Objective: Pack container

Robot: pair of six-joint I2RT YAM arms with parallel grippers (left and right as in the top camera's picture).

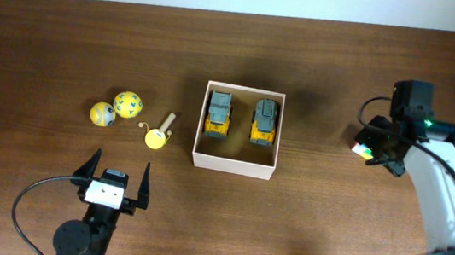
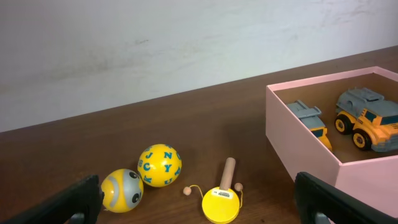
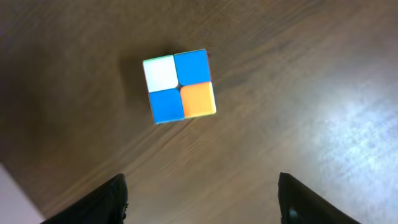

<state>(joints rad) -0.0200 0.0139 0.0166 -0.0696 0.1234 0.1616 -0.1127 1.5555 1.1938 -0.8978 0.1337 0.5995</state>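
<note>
Dark wooden table, square pink-walled cardboard container at mid-table holding two yellow toy trucks, likely light with thin crushable walls, best pinched over a rim; left gripper gapes empty nearby, right gripper spread, empty, above a multicoloured cube.

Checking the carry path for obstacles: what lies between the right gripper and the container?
Nothing. In the overhead view the stretch of table between the right gripper, above a colored cube, and the container is bare wood.
</note>
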